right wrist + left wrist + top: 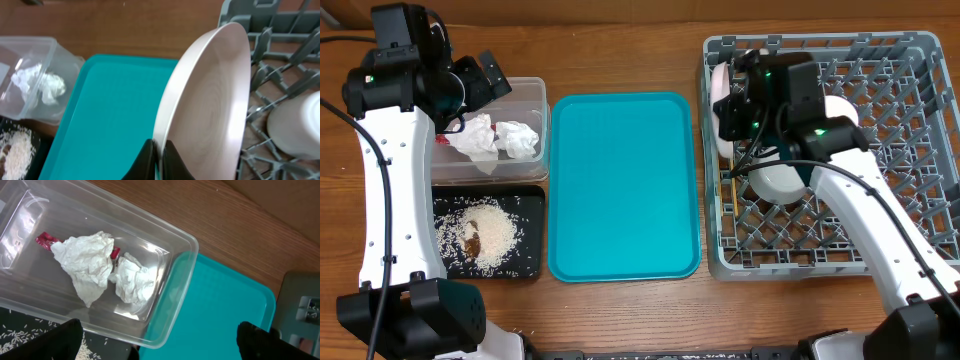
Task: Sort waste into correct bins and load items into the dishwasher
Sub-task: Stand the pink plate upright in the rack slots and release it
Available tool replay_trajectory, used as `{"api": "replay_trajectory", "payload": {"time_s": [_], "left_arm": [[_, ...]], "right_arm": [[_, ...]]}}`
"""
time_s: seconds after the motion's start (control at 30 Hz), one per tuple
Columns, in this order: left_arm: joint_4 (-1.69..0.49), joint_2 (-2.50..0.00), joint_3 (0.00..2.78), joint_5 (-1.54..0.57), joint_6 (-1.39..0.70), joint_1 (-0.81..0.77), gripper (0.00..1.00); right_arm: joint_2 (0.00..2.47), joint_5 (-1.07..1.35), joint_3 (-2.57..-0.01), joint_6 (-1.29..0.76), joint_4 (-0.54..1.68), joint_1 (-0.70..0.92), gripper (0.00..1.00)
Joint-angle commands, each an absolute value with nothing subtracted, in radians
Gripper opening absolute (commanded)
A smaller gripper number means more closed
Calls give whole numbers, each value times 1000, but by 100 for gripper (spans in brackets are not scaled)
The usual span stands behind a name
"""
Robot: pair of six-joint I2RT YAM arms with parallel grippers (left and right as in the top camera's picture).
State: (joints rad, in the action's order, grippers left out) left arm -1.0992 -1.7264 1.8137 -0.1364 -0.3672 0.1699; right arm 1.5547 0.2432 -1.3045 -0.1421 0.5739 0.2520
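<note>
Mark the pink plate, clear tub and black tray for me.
pink plate (210, 110): right wrist view, on its pale face.
clear tub (145, 242): left wrist view, on the bare floor beside the napkins (87, 265).
black tray (528, 262): overhead view, on its bare lower right corner.

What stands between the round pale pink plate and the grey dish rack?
Nothing visible. The right gripper holds the plate upright at the rack's left edge; the white bowl sits apart, deeper in.

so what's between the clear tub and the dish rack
Only the teal serving tray lies between the clear tub and the dish rack, as the overhead view shows.
</note>
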Motion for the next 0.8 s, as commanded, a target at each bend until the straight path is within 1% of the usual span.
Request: {"api": "replay_trajectory", "payload": {"time_s": [0.0,0.3,0.77], "left_arm": [[-1099,-1732,1837,-123,-363,163,100],[-1099,-1732,1837,-123,-363,163,100],[-1099,-1732,1837,-123,-363,163,100]], "right_arm": [[1495,168,-1353,-126,562,192,4],[1496,169,-1353,-126,563,128,4],[1496,203,-1349,-130,672,124,4]]}}
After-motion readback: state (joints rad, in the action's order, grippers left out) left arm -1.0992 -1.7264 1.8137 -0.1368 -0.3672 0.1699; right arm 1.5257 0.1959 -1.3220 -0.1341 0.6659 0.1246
